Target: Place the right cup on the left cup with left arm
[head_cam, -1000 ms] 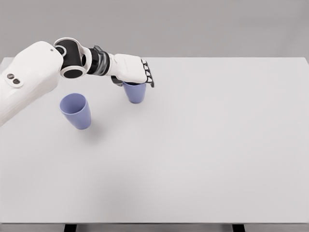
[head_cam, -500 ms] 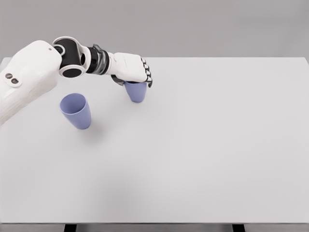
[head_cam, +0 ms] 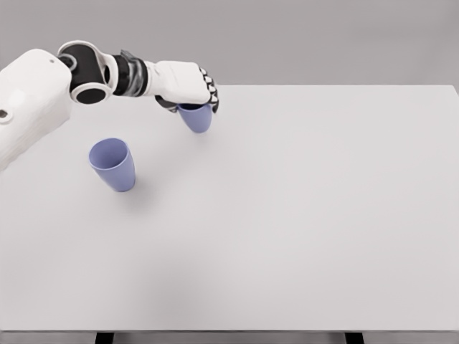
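Observation:
Two blue-violet cups are on show in the head view. The left cup (head_cam: 113,164) stands upright on the white table (head_cam: 301,215), its mouth open upward. The right cup (head_cam: 196,118) hangs lifted off the table, gripped from above at its rim by my left hand (head_cam: 192,99), whose fingers curl over the rim. The white left arm reaches in from the picture's left edge. The held cup is up and to the right of the left cup, well apart from it. My right arm does not appear.
The white table fills most of the view, with a grey wall behind it. Its front edge runs along the bottom of the picture. Nothing else stands on it.
My left hand has risen with the right cup, lifting it off the table and drawing it slightly left. The left cup has not moved.

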Available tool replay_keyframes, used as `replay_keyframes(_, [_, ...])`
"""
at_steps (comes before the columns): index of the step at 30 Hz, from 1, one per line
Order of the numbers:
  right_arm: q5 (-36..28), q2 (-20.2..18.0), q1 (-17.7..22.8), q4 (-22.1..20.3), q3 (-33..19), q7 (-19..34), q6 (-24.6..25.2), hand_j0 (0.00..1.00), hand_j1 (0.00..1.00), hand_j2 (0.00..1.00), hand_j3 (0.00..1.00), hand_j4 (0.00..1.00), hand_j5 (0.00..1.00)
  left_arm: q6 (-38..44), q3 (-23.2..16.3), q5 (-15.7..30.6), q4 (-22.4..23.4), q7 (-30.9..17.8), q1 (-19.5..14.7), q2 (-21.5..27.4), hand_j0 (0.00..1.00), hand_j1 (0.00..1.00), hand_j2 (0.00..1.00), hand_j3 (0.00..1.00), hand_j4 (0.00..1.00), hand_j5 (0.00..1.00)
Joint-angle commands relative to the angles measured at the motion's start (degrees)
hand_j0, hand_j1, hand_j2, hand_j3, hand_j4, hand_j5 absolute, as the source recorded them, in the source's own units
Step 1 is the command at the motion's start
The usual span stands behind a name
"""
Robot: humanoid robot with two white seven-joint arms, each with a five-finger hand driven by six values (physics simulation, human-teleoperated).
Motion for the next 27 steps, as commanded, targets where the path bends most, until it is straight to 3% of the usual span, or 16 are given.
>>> replay_keyframes(1, [0.0, 0.0, 0.0, 0.0, 0.0, 0.0, 0.0, 1.00, 1.00, 1.00, 1.00, 1.00, 1.00, 0.1, 1.6, 0.1, -0.1, 0.1, 0.1, 1.5, 0.71, 0.71, 0.71, 0.71, 0.71, 0.71])
replay_keyframes(22, [0.0, 0.0, 0.0, 0.0, 0.0, 0.1, 0.0, 1.00, 1.00, 1.00, 1.00, 1.00, 1.00, 0.1, 6.8, 0.1, -2.4, -0.1, 1.6, 9.0, 0.72, 0.72, 0.72, 0.72, 0.72, 0.72])
replay_keyframes(27, [0.0, 0.0, 0.0, 0.0, 0.0, 0.1, 0.0, 1.00, 1.00, 1.00, 1.00, 1.00, 1.00, 0.1, 9.6, 0.2, -3.8, -1.2, 2.5, 11.2, 0.72, 0.72, 0.72, 0.72, 0.72, 0.72])
